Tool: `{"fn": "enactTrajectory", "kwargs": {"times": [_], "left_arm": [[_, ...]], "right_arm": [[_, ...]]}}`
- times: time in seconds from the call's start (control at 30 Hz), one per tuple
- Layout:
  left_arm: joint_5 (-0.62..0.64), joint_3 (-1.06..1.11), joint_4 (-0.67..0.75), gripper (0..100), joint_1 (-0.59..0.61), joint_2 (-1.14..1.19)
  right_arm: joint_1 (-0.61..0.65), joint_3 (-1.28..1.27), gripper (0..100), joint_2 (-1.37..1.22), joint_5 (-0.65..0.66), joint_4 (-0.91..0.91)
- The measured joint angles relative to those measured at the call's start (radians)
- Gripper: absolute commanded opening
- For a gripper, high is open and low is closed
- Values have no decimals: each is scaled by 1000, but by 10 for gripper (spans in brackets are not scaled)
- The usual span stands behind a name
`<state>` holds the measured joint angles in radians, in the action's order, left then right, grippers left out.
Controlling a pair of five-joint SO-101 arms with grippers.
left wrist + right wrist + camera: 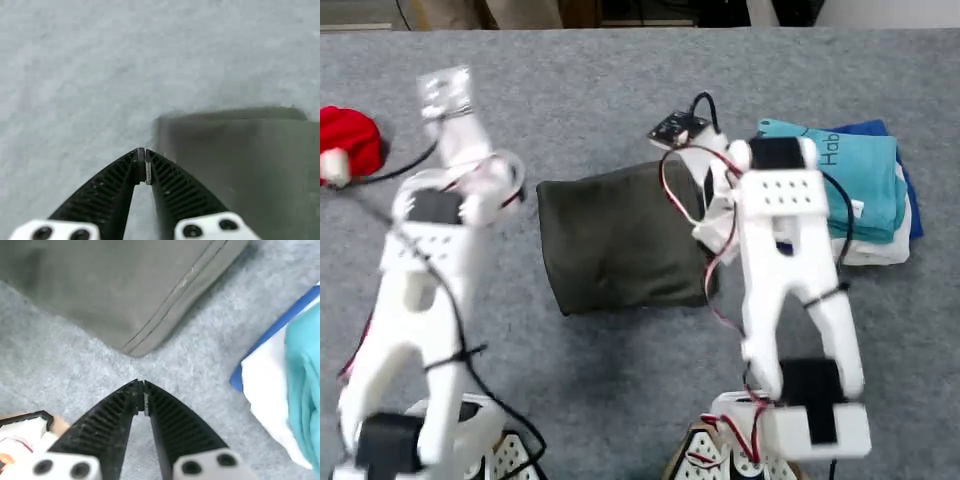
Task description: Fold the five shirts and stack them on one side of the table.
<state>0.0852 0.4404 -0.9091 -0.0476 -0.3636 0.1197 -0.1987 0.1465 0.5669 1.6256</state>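
Folded olive shirt (620, 240), left gripper (144, 167) closed, empty, by its corner, right gripper (140, 399) closed, empty, between it and shirt stack (865, 185)

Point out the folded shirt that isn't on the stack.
The dark olive shirt, lying alone mid-table; the teal shirt, white shirt and blue shirt sit piled together off to one side.
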Motion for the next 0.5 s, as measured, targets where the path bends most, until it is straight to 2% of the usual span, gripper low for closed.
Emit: {"fn": "enactTrajectory", "kwargs": {"times": [0.1, 0.3, 0.5], "left_arm": [[2, -71, 83, 20, -48, 216], [8, -278, 74, 20, -72, 557], [12, -431, 71, 20, 8, 842]], "right_arm": [[0, -75, 2, 25, 0, 0], [0, -227, 2, 34, 0, -83], [0, -336, 2, 34, 0, -192]]}}
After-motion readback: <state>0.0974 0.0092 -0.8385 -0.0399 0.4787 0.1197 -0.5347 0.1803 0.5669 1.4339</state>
